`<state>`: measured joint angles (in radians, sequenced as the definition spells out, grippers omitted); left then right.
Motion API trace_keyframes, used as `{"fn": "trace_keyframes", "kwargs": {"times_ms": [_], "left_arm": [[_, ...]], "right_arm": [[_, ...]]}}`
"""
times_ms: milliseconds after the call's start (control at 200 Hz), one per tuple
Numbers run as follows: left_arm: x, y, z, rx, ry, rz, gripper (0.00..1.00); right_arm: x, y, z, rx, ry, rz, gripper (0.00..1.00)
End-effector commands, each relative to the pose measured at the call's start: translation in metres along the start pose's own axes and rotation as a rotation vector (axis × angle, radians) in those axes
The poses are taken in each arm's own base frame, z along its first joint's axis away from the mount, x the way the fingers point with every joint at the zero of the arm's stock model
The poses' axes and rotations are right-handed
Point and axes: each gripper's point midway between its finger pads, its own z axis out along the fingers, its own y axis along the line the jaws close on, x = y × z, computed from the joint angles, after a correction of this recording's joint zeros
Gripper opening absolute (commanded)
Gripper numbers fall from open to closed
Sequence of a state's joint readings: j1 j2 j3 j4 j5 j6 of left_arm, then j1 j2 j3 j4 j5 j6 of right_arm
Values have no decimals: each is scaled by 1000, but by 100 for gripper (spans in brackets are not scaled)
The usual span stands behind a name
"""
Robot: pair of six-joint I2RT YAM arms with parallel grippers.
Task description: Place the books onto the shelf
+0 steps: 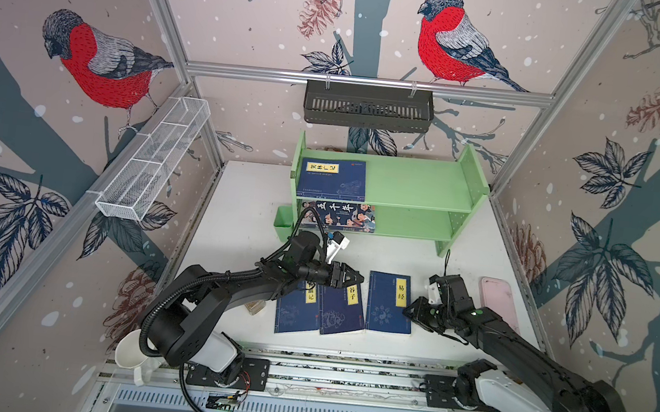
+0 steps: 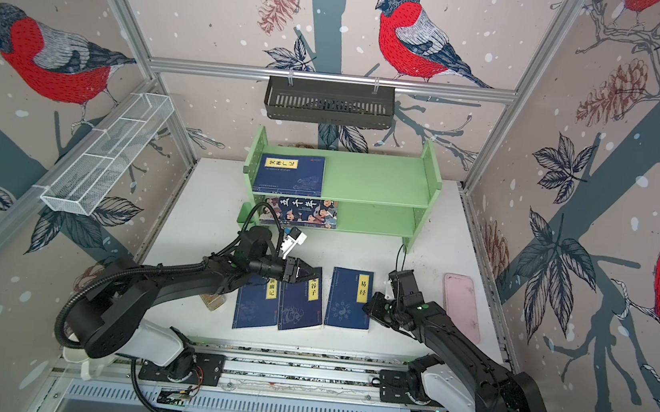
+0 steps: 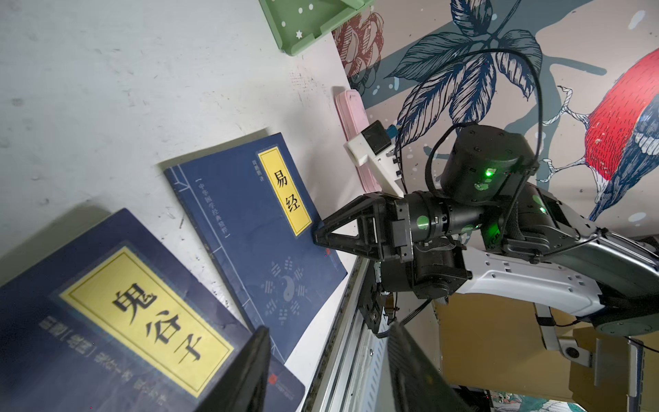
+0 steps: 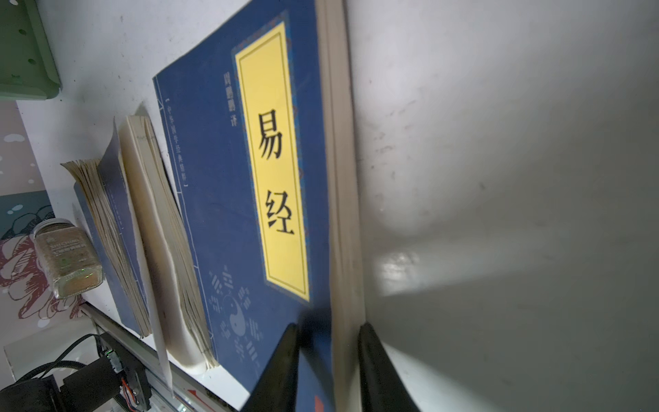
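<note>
The left black robot arm with a white base part (image 1: 227,288) starts at the lower left of both top views. It bends up and reaches toward the middle. The left black two-finger gripper (image 1: 359,279) points to the right of the frame, and in the left wrist view its fingers (image 3: 249,371) stand wide apart. The right black robot arm with a white base part (image 1: 515,339) comes from the lower right and reaches up and left. The right black two-finger gripper (image 1: 408,311) sits low and points left. In the right wrist view its fingers (image 4: 281,367) are close together.
</note>
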<state>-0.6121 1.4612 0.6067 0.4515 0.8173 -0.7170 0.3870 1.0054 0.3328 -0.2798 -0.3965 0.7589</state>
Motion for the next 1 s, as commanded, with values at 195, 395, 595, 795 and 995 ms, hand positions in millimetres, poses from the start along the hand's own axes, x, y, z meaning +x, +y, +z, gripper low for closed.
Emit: {"fn": "trace_keyframes", "kwargs": {"times_ms": [195, 395, 595, 795, 995], "left_arm": [[-4, -11, -10, -11, -24, 114, 57], [-6, -5, -19, -41, -47, 113, 58], [-9, -1, -22, -49, -61, 102, 58], [-12, -2, -25, -43, -73, 104, 59], [-25, -7, -37, -19, -107, 113, 66]], "right_arm": [[-6, 16, -5, -126, -9, -21, 2], [-9, 26, -13, -179, -14, -43, 0], [-14, 29, -21, -221, -34, -31, 0], [-17, 37, -29, -304, -24, -30, 0], [-26, 51, -43, -367, -42, -46, 0]]}}
